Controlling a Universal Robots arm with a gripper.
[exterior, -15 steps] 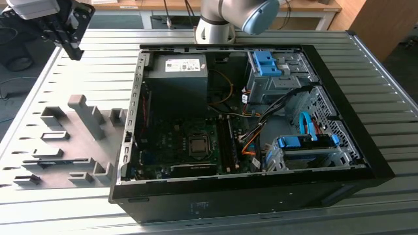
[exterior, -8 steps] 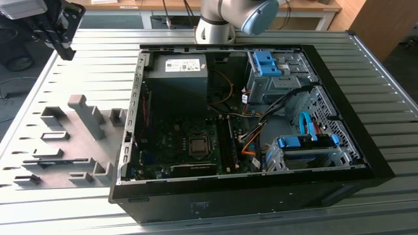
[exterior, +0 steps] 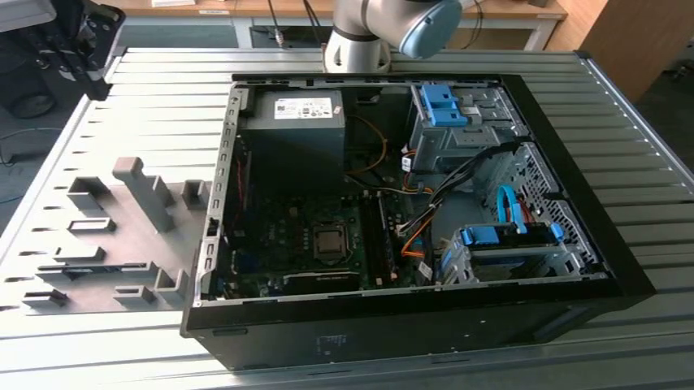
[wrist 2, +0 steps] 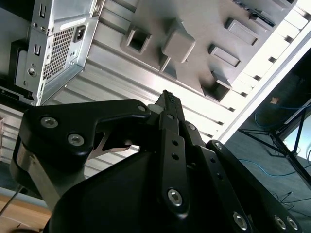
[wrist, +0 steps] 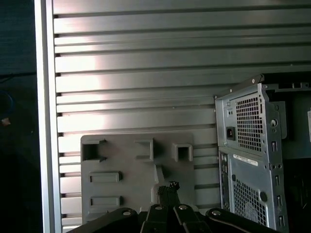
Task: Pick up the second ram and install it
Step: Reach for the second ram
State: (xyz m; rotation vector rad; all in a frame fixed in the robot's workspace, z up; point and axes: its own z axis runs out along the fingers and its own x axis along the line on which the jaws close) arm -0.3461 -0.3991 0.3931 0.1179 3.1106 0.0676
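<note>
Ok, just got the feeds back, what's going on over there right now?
The arm's claw hangs above the slatted metal table, close to the grey holder block, with the back of the open computer case beside it. It is not carrying anything. In the exterior view the case lies on its side with the motherboard exposed, and the holder block sits at the exterior view's left of it.

Shiny ribbed metal table [exterior: 162, 81]; matt blk gripper [wrist 2: 166, 99]
</note>
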